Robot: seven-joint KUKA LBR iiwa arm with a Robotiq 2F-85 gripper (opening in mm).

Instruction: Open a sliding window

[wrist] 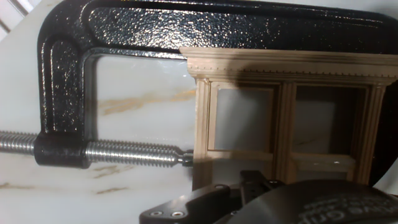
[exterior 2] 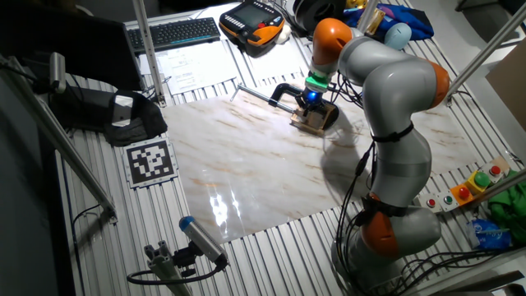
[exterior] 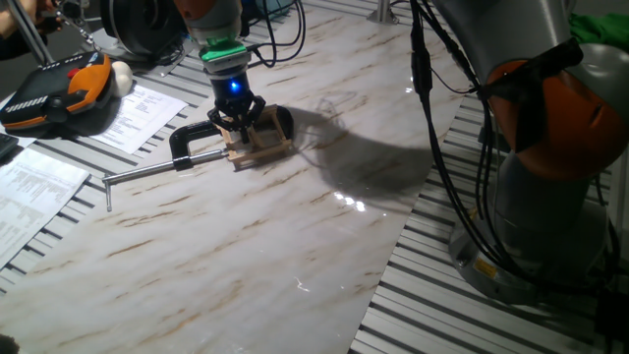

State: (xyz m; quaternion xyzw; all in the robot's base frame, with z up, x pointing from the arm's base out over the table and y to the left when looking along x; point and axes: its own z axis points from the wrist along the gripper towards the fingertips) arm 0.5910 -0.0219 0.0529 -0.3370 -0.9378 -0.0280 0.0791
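Observation:
The sliding window is a small pale-wood frame with two panes, lying flat on the marble board. A black C-clamp grips its left and right ends. My gripper points straight down onto the window's near-left part, its two black fingers closed together over the wood. In the other fixed view the gripper stands on the window. The hand view shows the window close up, both panes side by side, the clamp and its screw pressing on the frame. The fingertips are hidden there.
The clamp's steel bar sticks out to the left over the marble board. An orange-black teach pendant and papers lie at the back left. The arm's base stands at the right. A keyboard lies beyond the board.

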